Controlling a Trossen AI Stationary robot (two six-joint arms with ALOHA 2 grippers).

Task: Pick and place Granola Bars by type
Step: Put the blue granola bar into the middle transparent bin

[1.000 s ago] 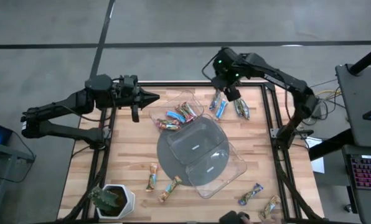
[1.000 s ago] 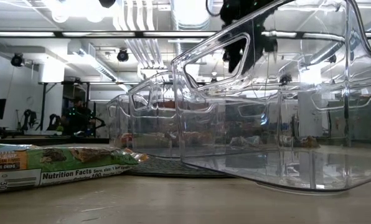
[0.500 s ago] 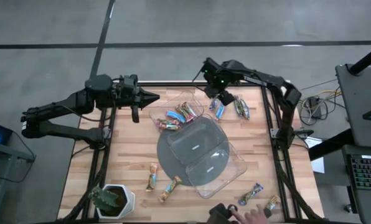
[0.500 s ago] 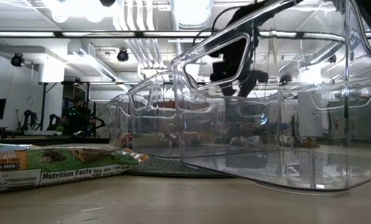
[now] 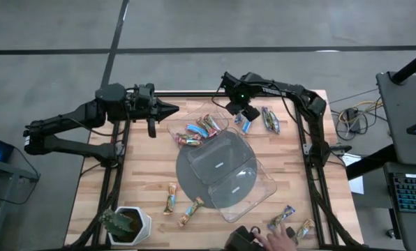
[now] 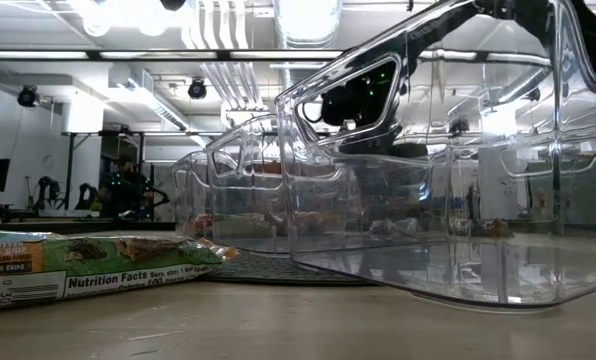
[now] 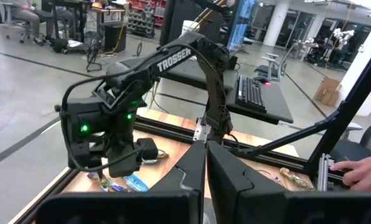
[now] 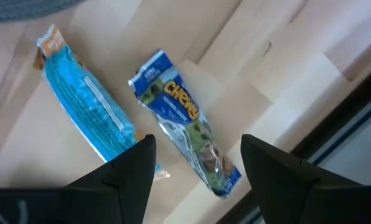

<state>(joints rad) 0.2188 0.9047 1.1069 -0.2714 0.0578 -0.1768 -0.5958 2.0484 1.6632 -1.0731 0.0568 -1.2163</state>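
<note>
Over two blue Granola Bars (image 8: 182, 137), right gripper (image 8: 198, 165) low, jaws wide apart.

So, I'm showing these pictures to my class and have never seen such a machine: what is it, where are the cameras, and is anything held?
It is a robot with two dark arms at a wooden table. One camera looks straight down, one sits at table height, one rides each wrist. The left gripper waits shut at the table's far left edge, holding nothing. The right gripper hangs open over a blue granola bar, not gripping it. More bars lie scattered, some in a clear tray. A grey disc and a potted plant are there too.
</note>
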